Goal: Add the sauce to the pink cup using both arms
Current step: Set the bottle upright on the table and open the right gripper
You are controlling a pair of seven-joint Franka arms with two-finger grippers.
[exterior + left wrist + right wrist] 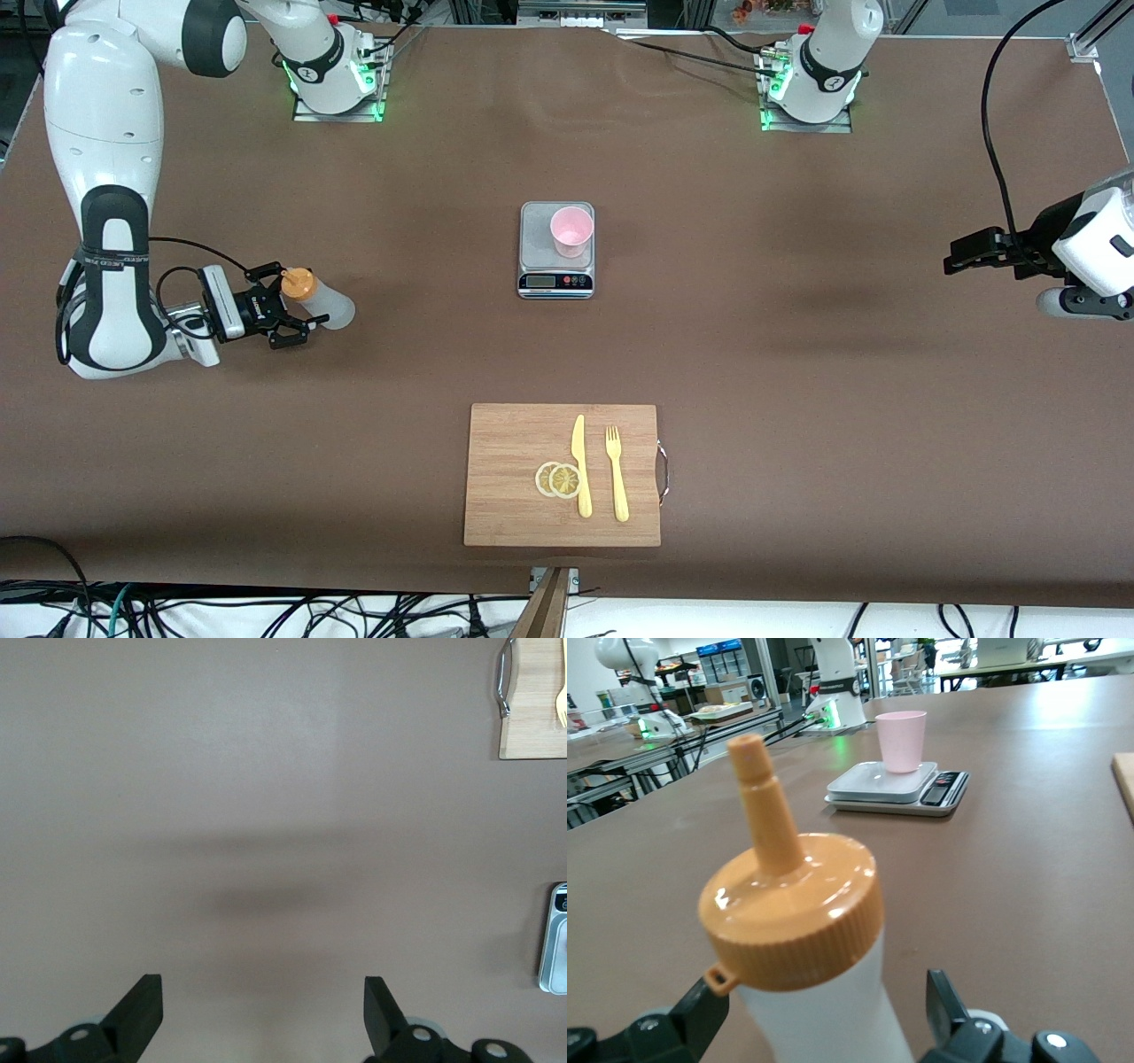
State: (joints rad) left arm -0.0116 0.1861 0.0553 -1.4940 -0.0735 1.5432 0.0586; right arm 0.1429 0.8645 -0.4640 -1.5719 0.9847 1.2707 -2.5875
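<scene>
Sauce (321,301) stands upright, nozzle up, between open right claw (285,306) fingers; left claw (261,1014) open

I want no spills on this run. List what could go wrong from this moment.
1. The right tool has its fingers either side of the sauce bottle, apparently not yet shut; closing off-centre could tip it over.
2. The pink cup stands loose on the scale; a nudge from the nozzle could knock it over.
3. The left tool waits open over bare table at its own end, away from the cup, so nothing steadies the cup yet.
</scene>
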